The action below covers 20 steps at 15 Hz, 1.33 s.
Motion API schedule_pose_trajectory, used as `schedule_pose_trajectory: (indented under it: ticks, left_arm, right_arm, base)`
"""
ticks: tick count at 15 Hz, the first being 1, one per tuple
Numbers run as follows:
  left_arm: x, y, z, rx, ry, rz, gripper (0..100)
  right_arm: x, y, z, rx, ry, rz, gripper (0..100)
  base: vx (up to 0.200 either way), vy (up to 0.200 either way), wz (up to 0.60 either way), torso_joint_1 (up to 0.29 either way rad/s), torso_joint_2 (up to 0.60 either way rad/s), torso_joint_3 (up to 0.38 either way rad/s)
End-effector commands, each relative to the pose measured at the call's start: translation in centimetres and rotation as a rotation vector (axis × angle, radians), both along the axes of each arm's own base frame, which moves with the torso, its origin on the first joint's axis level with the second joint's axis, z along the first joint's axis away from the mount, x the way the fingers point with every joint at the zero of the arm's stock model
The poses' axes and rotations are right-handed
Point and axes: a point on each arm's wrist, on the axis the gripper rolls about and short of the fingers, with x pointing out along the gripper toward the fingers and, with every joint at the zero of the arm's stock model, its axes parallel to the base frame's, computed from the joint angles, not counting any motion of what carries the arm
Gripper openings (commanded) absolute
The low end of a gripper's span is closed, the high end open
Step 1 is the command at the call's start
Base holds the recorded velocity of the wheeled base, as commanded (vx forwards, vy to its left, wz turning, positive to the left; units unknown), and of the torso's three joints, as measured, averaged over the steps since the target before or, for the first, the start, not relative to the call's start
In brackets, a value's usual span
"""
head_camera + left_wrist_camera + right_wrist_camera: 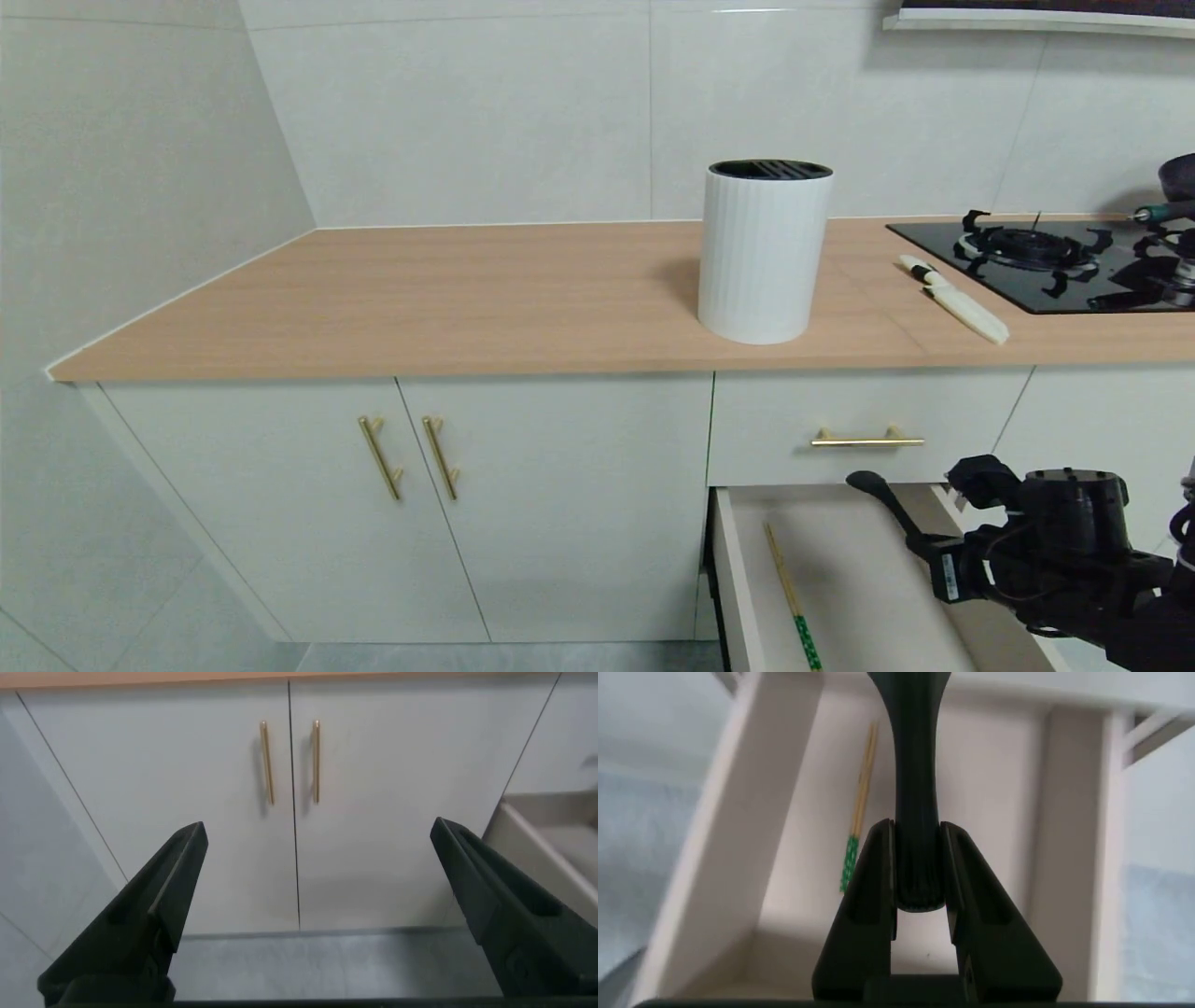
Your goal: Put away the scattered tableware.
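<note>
Drawer (734, 569) open; right tool (918, 854) clamps black utensil (911, 747) between walls.

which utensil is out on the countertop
The white knife, lying on the counter beside the stove. The chopsticks lie in the open drawer, and the black utensil is clamped in the right pincer above that drawer.

The pan (1179, 177) is cut by the right edge; the chopsticks (792, 595) run off the bottom; the black utensil (910, 765) is of unclear kind.
</note>
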Motion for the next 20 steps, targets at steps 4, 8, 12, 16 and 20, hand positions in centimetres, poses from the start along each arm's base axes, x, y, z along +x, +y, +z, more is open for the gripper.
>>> schedule_pose_trajectory:
  ticks: [4,8,12,16,20]
  left_arm:
    - [0.0,0.0,0.0,0.0,0.001,0.001,100]
    - [0.0,0.0,0.0,0.0,0.001,0.001,100]
    - [0.0,0.0,0.0,0.0,0.001,-0.001,100]
    - [0.0,0.0,0.0,0.0,0.001,0.001,100]
    - [0.0,0.0,0.0,0.0,0.001,0.001,100]
  right_arm:
    - [-0.1,0.1,-0.5,-0.003,0.019,0.005,0]
    - [-0.1,0.2,-0.5,-0.003,0.019,0.009,0]
    - [0.1,0.4,-0.6,-0.01,0.012,0.008,0]
    - [0.5,1.6,-0.4,-0.044,-0.016,-0.018,0]
    - [2.9,1.7,-2.0,0.016,0.09,-0.084,0]
  base:
    - [0.0,0.0,0.0,-0.168,0.47,0.3]
    - [0.0,0.0,0.0,-0.135,0.45,0.315]
    - [0.0,0.0,0.0,-0.045,0.15,0.118]
    - [0.0,0.0,0.0,0.0,0.0,0.0]
    - [0.0,0.0,0.0,0.0,0.0,0.0]
